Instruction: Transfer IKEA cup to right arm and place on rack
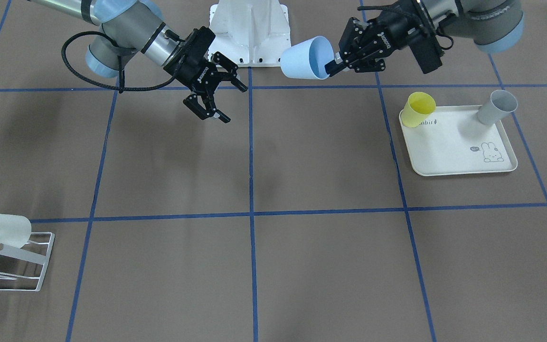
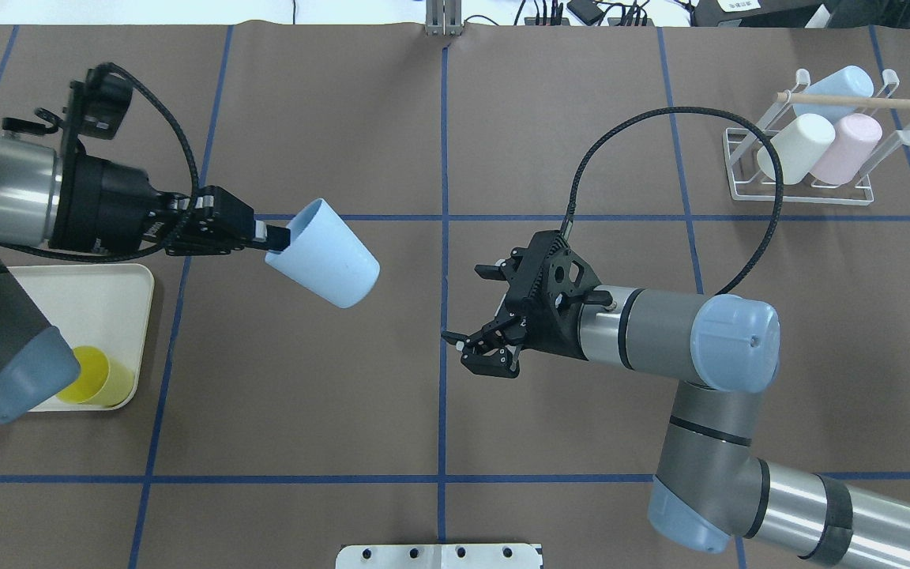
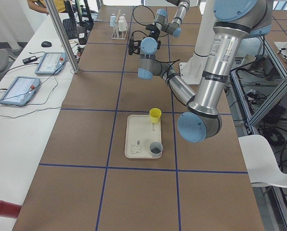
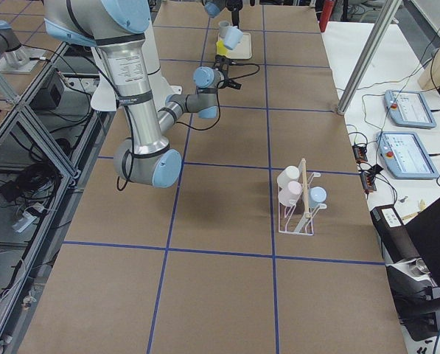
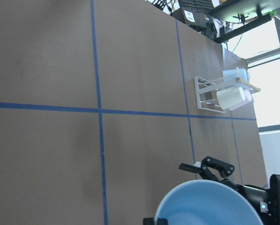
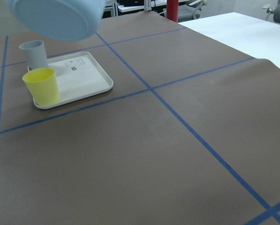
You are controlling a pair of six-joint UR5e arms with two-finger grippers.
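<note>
The cup, pale blue, hangs in the air just off the tray, past the tray's edge on the side toward the rack. It lies on its side, its mouth turned back toward the tray and its base pointing away. The left gripper pinches the cup's rim, one finger inside the mouth and the other against the outer wall. The right gripper hovers farther from the tray along the same line, jaws spread wide and empty, facing the cup's base with a clear gap between them. On the tray stand a yellow cup and a grey cup, each near a corner on the tray's robot-side edge, well apart from one another, while a rabbit print marks the opposite end. The rack stands far from the tray, at the other end of the table, and it already carries a white cup, a pink cup and a second blue cup, all lying tilted under its wooden rod.
</note>
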